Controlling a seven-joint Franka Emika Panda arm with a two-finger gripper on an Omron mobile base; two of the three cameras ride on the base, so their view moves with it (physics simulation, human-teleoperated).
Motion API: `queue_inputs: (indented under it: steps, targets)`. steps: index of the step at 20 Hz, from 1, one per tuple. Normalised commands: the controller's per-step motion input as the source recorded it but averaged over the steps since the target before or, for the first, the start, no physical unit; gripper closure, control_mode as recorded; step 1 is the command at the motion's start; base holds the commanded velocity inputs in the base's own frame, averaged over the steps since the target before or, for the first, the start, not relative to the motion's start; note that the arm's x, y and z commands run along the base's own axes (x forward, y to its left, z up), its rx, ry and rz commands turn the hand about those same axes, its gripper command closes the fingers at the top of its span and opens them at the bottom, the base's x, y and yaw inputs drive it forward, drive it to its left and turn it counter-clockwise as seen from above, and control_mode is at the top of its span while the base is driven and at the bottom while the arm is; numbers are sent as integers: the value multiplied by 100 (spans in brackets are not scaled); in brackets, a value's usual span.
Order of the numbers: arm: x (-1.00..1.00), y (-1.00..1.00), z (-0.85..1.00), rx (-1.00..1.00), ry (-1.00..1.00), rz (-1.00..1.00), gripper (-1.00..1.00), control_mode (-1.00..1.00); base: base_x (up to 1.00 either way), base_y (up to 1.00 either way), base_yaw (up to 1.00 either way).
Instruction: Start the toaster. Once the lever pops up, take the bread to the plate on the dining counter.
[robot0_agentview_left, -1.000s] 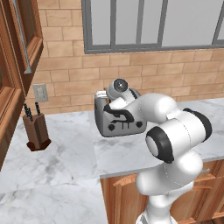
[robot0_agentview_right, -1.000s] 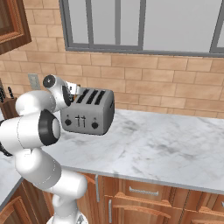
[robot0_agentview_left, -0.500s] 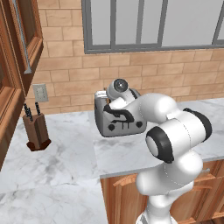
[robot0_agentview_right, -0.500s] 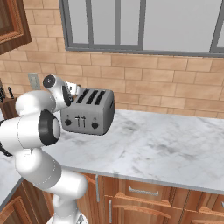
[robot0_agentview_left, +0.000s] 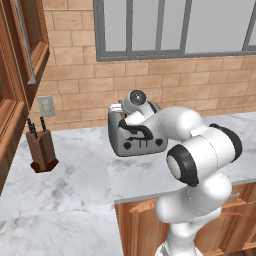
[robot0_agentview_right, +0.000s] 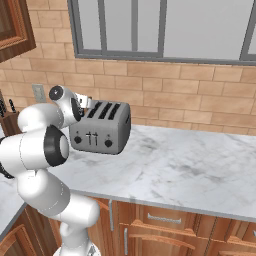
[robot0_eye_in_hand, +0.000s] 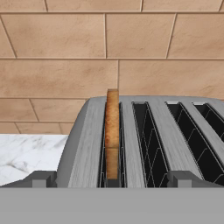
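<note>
Toaster (robot0_agentview_left: 131, 136) sat on the marble counter (robot0_agentview_left: 80, 165) under the brick wall in the left base view, with the arm bent over its top and a knife block (robot0_agentview_left: 42, 149) well to its left. From the right base view the gripper (robot0_agentview_right: 89, 104) hovered just beside the toaster's left end. In the hand view its fingers (robot0_eye_in_hand: 40, 179) stood spread wide and empty either side of the bread (robot0_eye_in_hand: 112, 131) standing proud of the end slot, so a straight descent centred on the slice, closing on its flat faces, seemed best.
</note>
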Motion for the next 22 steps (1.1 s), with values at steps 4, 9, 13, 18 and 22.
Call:
queue_inputs:
  steps: [4,9,13,18,22]
  targets:
    - [0,0,0,0,0,0,-100,-100,0,0,0]
    - [0,0,0,0,0,0,-100,-100,0,0,0]
    - [0,0,0,0,0,0,-100,-100,0,0,0]
    - [0,0,0,0,0,0,-100,-100,0,0,0]
    - [0,0,0,0,0,0,-100,-100,0,0,0]
